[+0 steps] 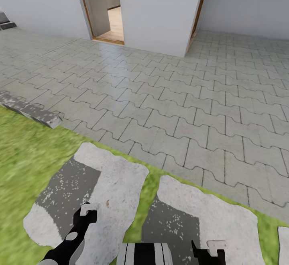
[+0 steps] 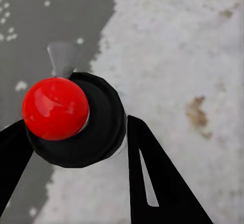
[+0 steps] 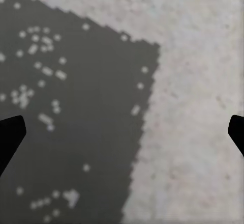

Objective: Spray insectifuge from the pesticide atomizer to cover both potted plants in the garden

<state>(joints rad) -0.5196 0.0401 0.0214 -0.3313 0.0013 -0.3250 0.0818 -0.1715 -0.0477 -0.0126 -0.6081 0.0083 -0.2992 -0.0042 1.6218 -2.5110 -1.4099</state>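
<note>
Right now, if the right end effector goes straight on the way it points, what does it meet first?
Most likely the stepping stone below it: between the open fingers of the right end effector lies the stone's pale surface and a dark shadowed patch, with nothing between. Depth is unclear.

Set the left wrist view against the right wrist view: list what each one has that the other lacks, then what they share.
Left wrist view: a black round object with a red ball on top sits between the left hand's fingers, and a brown stain marks the stone. Right wrist view: the right hand is wide open with nothing between its fingertips. Both: pale stepping stone with a dark, white-speckled patch.
</note>
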